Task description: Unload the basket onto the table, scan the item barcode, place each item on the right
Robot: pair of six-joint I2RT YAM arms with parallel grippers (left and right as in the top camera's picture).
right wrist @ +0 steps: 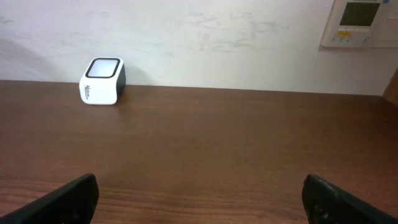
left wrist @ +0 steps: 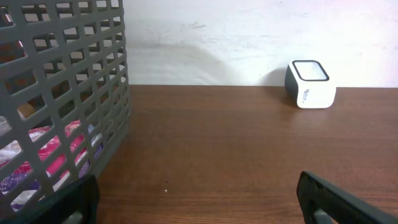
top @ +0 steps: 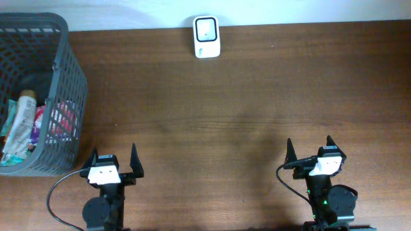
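Tabletop (top: 225, 109) basket (top: 72, 77) holds items (top: 22, 122), beside left fingers (top: 135, 163).

Both arms are parked raised along the near edge of the table (top: 212, 109), the left arm (top: 103, 208) toward the near-left corner and the right arm (top: 331, 202) toward the near-right. The left gripper (top: 114, 154) has its jaws spread wide with nothing between them, and the right gripper (top: 309, 145) is the same. Both point at the far edge. In the wrist views, only the dark fingertips (left wrist: 329, 199) poke in at the bottom corners.
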